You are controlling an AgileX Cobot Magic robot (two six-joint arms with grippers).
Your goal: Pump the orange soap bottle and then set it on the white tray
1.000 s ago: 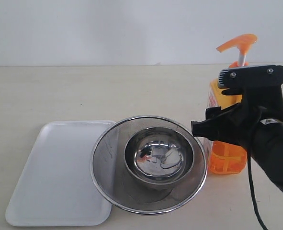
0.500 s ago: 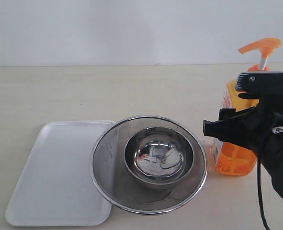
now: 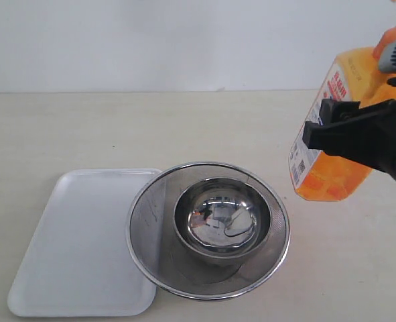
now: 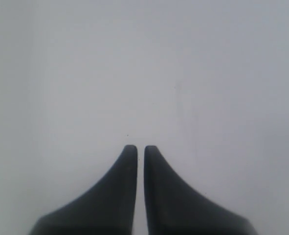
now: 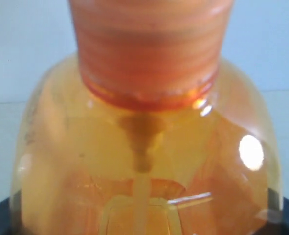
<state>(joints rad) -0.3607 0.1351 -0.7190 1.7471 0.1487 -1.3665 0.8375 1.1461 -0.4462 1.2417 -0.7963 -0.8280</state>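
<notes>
Fingers (image 3: 362, 137) of right gripper (image 3: 328, 124) clasp orange soap bottle (image 3: 335, 182), raised, tilted; white-red label (image 3: 299, 164) print too small to read. Left gripper (image 4: 136, 152) fingers nearly touching.

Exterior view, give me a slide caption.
Right end effector holds the orange soap bottle tilted above the table, beside strainer and white tray.

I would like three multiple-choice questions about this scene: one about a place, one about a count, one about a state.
1. In the exterior view, the strainer lies: A. right of the white tray; B. left of it; C. behind it.
2. Bowls in the strainer: A. none; B. one; C. three.
3. The orange soap bottle is: A. standing upright; B. lying on the tray; C. lifted and tilted in the right gripper.
Key: A, its rim overlaps the tray's right edge; B, a single steel bowl sits inside; C, its base hangs clear of the table.
</notes>
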